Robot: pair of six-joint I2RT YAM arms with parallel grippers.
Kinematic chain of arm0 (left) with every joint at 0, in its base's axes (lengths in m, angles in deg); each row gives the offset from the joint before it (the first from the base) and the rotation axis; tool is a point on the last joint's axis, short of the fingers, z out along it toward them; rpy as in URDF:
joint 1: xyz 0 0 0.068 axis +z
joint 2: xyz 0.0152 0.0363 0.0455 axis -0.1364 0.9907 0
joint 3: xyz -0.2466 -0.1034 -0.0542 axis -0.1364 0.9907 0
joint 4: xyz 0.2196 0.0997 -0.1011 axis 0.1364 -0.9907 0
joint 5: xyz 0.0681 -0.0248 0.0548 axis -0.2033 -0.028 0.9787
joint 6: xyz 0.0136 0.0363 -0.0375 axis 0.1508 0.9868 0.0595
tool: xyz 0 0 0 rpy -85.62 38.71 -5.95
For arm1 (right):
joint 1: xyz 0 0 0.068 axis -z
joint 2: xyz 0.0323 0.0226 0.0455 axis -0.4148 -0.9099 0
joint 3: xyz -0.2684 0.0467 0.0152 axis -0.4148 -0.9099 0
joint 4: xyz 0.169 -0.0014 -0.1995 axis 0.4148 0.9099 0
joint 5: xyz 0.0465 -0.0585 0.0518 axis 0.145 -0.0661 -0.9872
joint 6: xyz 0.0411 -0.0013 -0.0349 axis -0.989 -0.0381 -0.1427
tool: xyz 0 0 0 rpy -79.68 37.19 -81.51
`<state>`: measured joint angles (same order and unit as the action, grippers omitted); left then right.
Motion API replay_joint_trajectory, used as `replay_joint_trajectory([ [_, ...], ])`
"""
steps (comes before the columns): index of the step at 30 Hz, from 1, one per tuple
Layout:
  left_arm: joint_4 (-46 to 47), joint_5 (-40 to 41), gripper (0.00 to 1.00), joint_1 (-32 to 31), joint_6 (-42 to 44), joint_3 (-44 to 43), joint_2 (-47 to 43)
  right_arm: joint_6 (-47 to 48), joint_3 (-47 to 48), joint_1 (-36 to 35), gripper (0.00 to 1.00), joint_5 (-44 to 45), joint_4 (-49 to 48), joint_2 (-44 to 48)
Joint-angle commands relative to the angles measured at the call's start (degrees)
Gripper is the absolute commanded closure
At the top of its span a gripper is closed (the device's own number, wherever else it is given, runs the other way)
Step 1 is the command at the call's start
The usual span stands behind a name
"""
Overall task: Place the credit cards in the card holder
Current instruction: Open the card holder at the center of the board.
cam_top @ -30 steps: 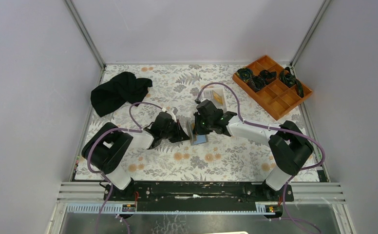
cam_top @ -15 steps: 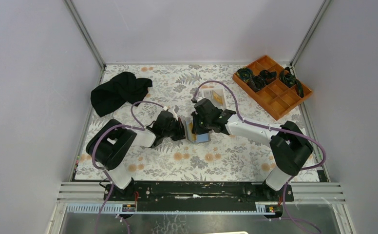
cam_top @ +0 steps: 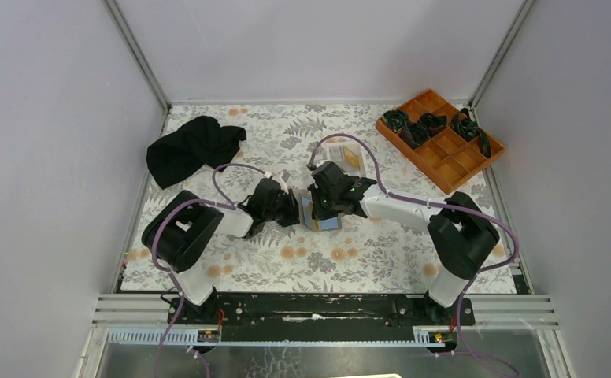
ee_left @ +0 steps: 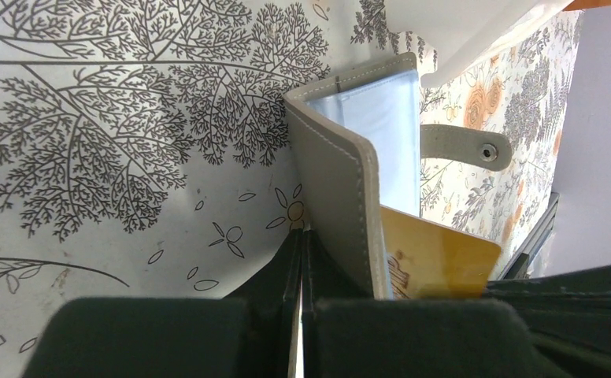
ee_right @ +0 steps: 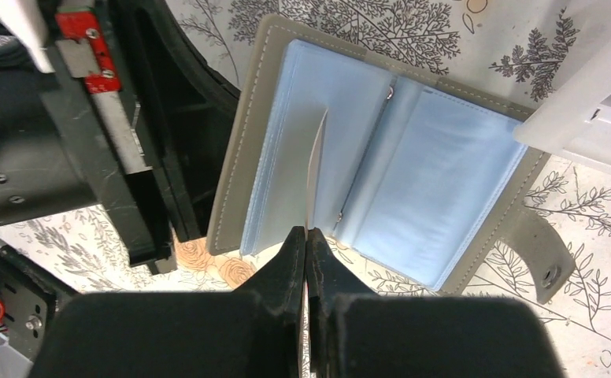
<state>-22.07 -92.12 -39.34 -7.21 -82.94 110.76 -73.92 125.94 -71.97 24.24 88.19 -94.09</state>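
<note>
1. Table [cam_top: 381, 252], floral cover. Both arms reach to its middle, with their grippers close together.
2. Black cloth [cam_top: 194, 147] is bunched at the far left.
3. Orange compartment tray [cam_top: 444, 157] sits at the far right corner, well away from the work.
4. White tray [cam_top: 335, 150] is just beyond the grippers. In the right wrist view its corner overlaps the card holder's far corner.
5. Left gripper [ee_left: 301, 236]: fingers are pressed together with nothing visible between them. The tips sit against the outside of the holder's raised grey cover.
6. Right gripper [ee_right: 306, 232]: jaws are clamped on the orange-gold card.
7. Card holder [ee_right: 436, 165] is mid-table between the two grippers. It lies open, pale blue inside up, with the cover on the left gripper's side tilted up.
8. Orange-gold card [ee_left: 436, 256] is seen edge-on from the right wrist. It stands over the holder's half nearest the left gripper, just inside the raised cover. Can't tell if it is in a slot.
9. Strap [ee_left: 464, 146] with a snap lies flat on the table on the holder's other side.
</note>
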Motion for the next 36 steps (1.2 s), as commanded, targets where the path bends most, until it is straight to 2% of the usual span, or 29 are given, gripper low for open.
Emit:
replay_joint_trajectory([
  [1,-8.4,2.8,1.00,-0.4,1.9,1.6,3.9,1.2,2.7,-0.6,1.00,-1.3,-2.2,-1.8],
  [10,-13.8,5.3,1.00,-0.4,2.8,1.9,2.7,2.3,5.3,-1.2,1.00,0.6,-0.4,-5.5],
  [16,-23.2,11.9,0.96,-0.4,1.7,1.4,-4.2,2.7,6.7,-1.9,1.00,2.7,2.4,-8.5],
  [28,-41.9,25.4,0.89,-0.4,1.4,-4.9,-18.3,3.2,8.0,-3.1,1.00,5.3,4.4,-12.0],
  [32,-43.9,27.0,0.86,-0.4,0.8,-6.3,-23.3,3.0,8.0,-3.3,1.00,5.3,4.5,-12.5],
  [36,-40.4,24.3,0.85,-0.4,0.6,-7.2,-26.6,2.8,8.0,-3.3,1.00,5.4,4.5,-12.6],
])
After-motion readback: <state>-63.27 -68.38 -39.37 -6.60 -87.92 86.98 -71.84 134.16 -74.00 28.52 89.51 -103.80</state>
